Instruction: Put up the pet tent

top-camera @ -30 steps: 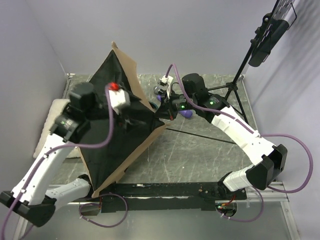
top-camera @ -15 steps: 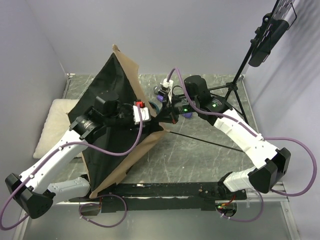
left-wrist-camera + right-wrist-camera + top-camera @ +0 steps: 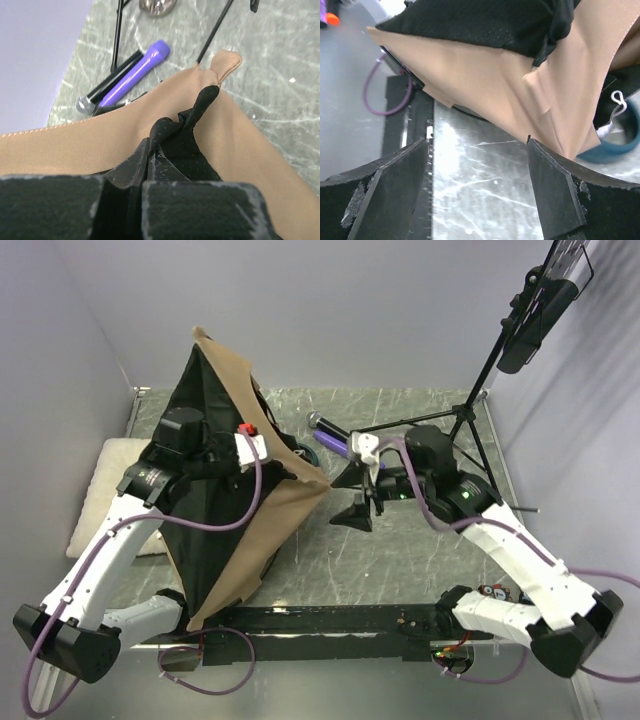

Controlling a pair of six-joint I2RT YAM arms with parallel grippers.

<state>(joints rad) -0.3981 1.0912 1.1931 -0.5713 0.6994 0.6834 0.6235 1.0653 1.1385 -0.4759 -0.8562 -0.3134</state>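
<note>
Pet tent: tan fabric over black base, stood tilted on the left half of the table, peak toward the far wall. Left gripper was clamped on a black mesh fold by its right corner. Right gripper was just right of that corner, jaws wide, holding nothing. Cream pillow lay at the left edge.

Plain pale lavender-grey walls close the left, back and right sides; a grey-green marbled table top with white veins lies below; a thin black tripod stand rises at the right rear, carrying a black oblong device; a black metal rail lines the near edge; light soft, even.
</note>
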